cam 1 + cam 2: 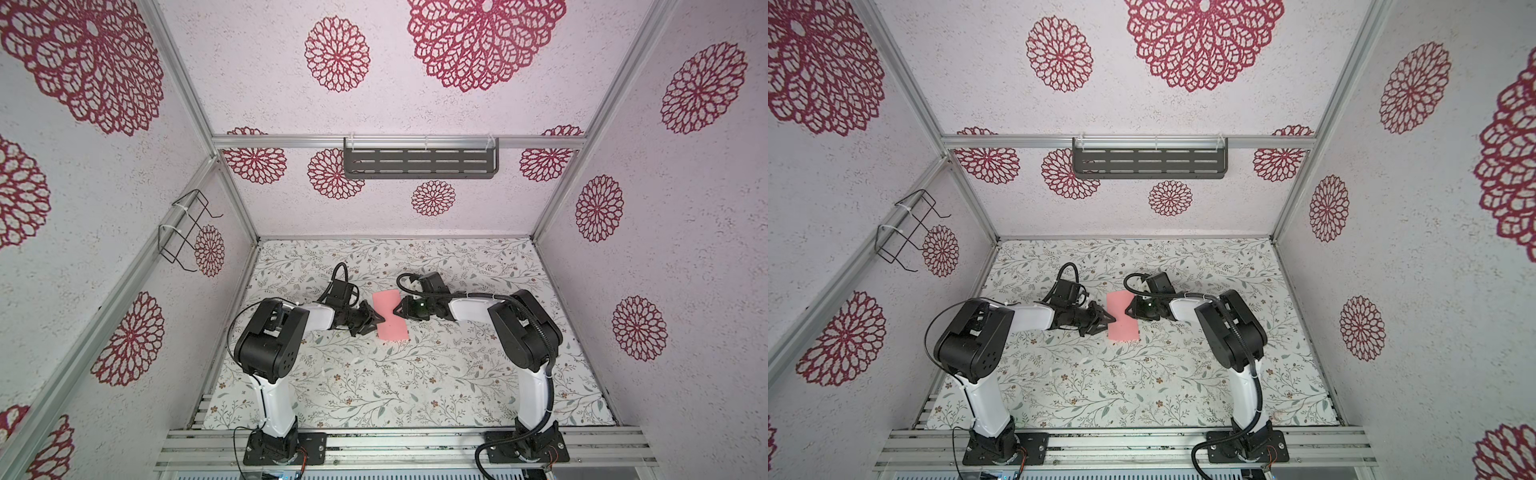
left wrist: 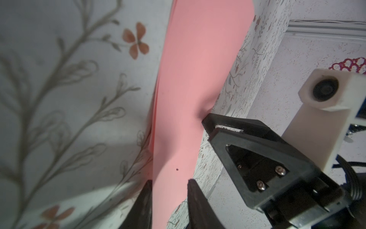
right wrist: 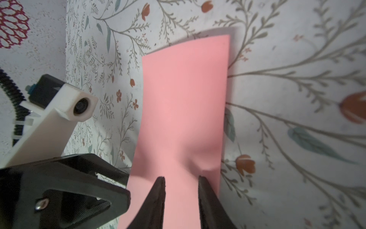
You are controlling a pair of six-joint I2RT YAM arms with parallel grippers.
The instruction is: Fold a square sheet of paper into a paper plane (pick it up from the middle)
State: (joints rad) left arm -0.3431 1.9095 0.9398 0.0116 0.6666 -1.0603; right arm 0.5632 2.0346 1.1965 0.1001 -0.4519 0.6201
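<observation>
Top views: grippers at paper (image 1: 391, 316) edges (both sides), table (image 1: 457, 374).

The bench (image 1: 457, 374) is covered with a pale cloth printed with grey-green branches, leaves and small rust-red flowers. The walls (image 1: 685, 257) around it are pale and speckled, with large crimson lace-like rosettes, and aluminium rails (image 1: 291, 142) run along their joins. A dark slotted shelf (image 1: 420, 163) hangs on the back rail, tied with white zip ties, and a black wire rack (image 1: 183, 232) is tied the same way to the slanted rail on the left in both top views.
</observation>
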